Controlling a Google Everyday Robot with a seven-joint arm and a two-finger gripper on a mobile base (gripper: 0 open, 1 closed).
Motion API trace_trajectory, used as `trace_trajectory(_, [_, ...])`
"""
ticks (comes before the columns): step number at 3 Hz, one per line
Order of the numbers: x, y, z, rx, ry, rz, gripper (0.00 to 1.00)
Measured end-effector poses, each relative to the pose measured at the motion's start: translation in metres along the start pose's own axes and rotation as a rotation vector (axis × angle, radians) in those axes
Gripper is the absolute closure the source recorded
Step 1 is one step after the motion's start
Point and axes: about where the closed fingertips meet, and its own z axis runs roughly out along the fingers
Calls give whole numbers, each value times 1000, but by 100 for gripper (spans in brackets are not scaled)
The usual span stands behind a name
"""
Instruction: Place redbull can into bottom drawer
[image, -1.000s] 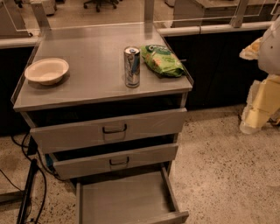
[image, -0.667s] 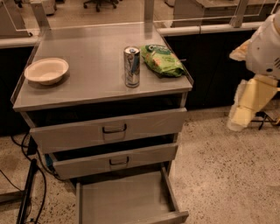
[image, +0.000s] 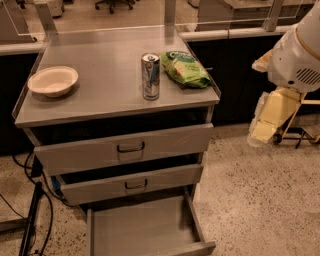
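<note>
Speckled stone flooring (image: 260, 200) surrounds a grey metal three-drawer cabinet (image: 100, 60).

**Task item.** The slim silver-and-blue redbull can (image: 150, 76) stands upright on the cabinet top, near its front edge.

**Neighbours.**
- A crumpled green snack bag (image: 185, 67) lies just right of the can.
- A shallow white bowl (image: 52, 80) sits well to the can's left.

**Target.** The bottom drawer (image: 140, 227), a wide grey metal tray, stands pulled open below and in front of the can. Its floor is bare.

**Gripper.** The cream-coloured gripper (image: 265, 125) hangs well to the right of the can, higher than its base and beyond the cabinet's side. It touches nothing. It is open.

**Handling assessment.**
- The can is judged thin-walled and smooth, so it is likely slippery and liable to dent under a hard squeeze.
- Its fill level is unknown.
- Being tall and narrow, it would tip easily if nudged.
- A side grasp across the mid-body, approached from the bag-free left or front, appears soundest.
</note>
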Motion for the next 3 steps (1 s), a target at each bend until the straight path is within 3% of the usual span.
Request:
trace_trajectory(1, [0,0,2,-2,-13,9,0])
trace_trajectory(2, [-9,-10,23,3,-79,53,0])
trace_trajectory(3, [-19,-34,44,32,-135,81,0])
